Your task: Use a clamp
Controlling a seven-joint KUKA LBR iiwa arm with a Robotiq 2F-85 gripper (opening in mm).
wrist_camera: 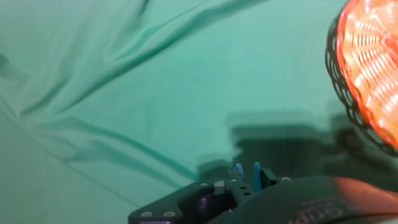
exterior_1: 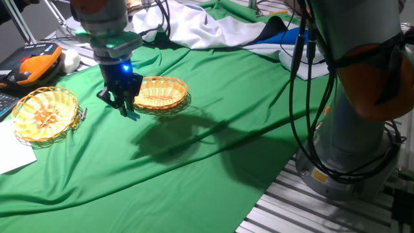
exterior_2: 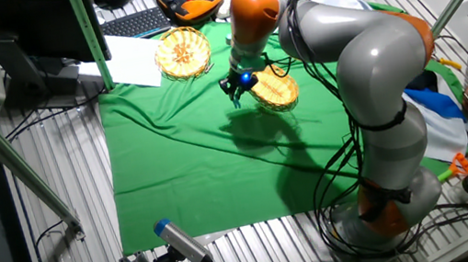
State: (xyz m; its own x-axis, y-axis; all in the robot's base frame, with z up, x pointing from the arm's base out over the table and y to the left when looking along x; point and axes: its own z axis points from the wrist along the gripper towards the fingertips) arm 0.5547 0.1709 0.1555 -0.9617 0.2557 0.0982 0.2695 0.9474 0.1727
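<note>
**Teal clamp pinched in my fingers, hanging just beside a wicker basket**

Teal plastic shows at the very tips of my gripper [exterior_1: 124, 103]: the small clamp [exterior_1: 132, 114], its two thin prongs poking out below my dark fingers [exterior_1: 115, 98]. In my hand view the same prongs [wrist_camera: 249, 174] peek past the black body of my hand, so I judge my fingers to be closed on the clamp, holding it clear above the green cloth [exterior_1: 213, 149].

Just beyond my fingers sits a shallow wicker basket [exterior_1: 162, 92], its rim very near the clamp. Further off to the side lies a second wicker basket [exterior_1: 44, 113], with a small grey clip [exterior_1: 83, 112] at its edge. Past the cloth are white sheets of paper [exterior_1: 14, 154] and an orange-and-black control pendant [exterior_1: 29, 68].

What could go wrong, as I judge it: my hold is on a small, smooth piece, so the clamp could twist or slip free if I squeeze off-centre. The prongs could miss the near basket's thin rim and push the light basket away instead. The cloth is wrinkled, and a low pass could snag a fold and drag it.
</note>
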